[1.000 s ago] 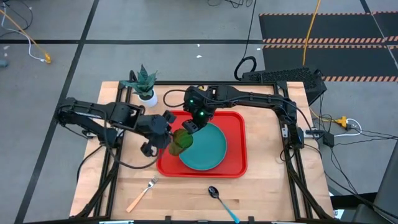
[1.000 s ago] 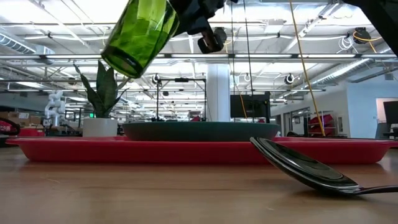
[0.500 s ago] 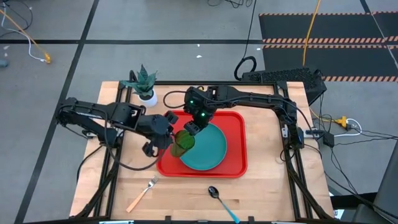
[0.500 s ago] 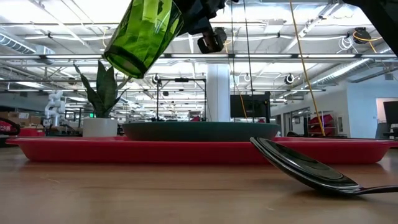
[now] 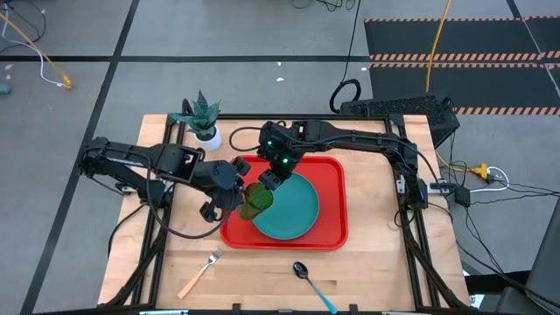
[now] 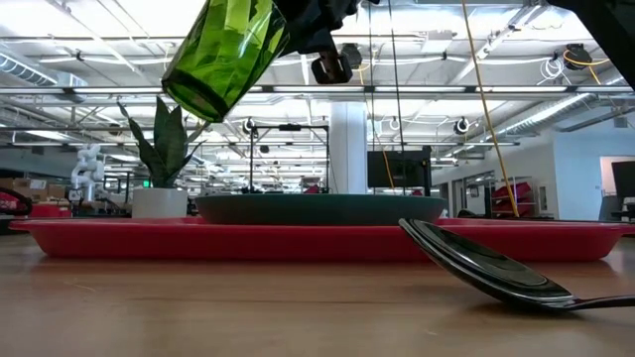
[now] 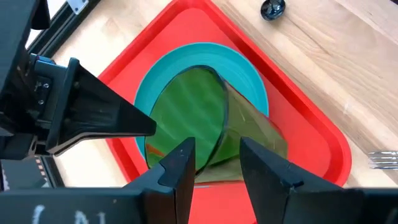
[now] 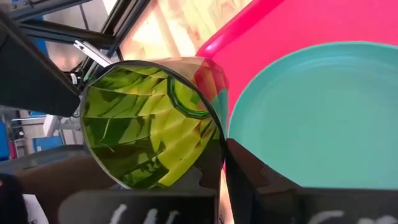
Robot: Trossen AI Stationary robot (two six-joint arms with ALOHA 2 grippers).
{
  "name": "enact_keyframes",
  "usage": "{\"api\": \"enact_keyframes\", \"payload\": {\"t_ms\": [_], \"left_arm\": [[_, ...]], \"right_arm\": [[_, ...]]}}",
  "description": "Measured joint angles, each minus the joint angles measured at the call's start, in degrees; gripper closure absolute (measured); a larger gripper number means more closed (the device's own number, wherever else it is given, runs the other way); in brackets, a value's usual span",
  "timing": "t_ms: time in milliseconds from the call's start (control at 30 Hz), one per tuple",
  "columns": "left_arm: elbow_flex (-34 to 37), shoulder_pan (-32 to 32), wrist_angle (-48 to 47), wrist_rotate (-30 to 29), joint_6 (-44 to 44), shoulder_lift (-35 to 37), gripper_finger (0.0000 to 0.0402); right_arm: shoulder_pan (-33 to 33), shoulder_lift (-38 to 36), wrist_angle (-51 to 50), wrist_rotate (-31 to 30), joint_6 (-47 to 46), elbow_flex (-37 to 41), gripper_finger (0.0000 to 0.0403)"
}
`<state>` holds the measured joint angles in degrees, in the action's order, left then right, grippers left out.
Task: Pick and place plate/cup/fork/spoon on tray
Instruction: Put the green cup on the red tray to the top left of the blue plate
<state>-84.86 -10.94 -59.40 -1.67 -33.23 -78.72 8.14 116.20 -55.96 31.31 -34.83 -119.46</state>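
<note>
Right hand grips tilted cup (image 5: 255,199) above tray (image 5: 332,229) left edge.

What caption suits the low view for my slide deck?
Tilted green cup held high above the red tray carrying the teal plate, spoon waiting on the table in front.

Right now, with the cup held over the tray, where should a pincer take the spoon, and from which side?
The light blue handle, from straight above, fingers straddling its width. The spoon lies flat on bare table before the tray; its handle is slim and straight, its bowl curved and shiny. The right pincer holds the cup, the left pincer beside it.
</note>
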Motion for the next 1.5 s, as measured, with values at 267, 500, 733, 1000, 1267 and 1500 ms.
{"api": "enact_keyframes", "payload": {"t_ms": [267, 500, 733, 1000, 1267, 1500], "left_arm": [[0.00, 0.00, -0.20, 0.13, 1.95, 0.00, 0.0273], [0.00, 0.00, -0.70, 0.20, 3.63, 0.00, 0.0273], [0.00, 0.00, -1.08, 0.77, 4.81, 0.00, 0.0273], [-0.09, 0.00, -7.05, 0.78, 6.44, -0.06, 0.0273], [-0.11, 0.01, -11.01, -1.57, 8.59, -0.83, 0.0273], [-0.11, -0.04, -11.63, -2.52, 10.82, -0.94, 0.0273]], "right_arm": [[0.00, -0.02, 0.92, -3.26, 1.14, 0.00, 0.0403], [0.02, -0.02, 1.16, -4.36, 1.75, 0.00, 0.0403], [0.00, -0.05, 3.06, -4.51, 5.49, 0.00, 0.0403], [0.08, -0.48, 6.95, -7.63, 6.55, 0.07, 0.0403], [1.05, -0.48, 12.13, -6.54, 4.25, 0.07, 0.0403], [1.33, -0.48, 17.20, -0.90, 1.43, 0.07, 0.0403]]}}
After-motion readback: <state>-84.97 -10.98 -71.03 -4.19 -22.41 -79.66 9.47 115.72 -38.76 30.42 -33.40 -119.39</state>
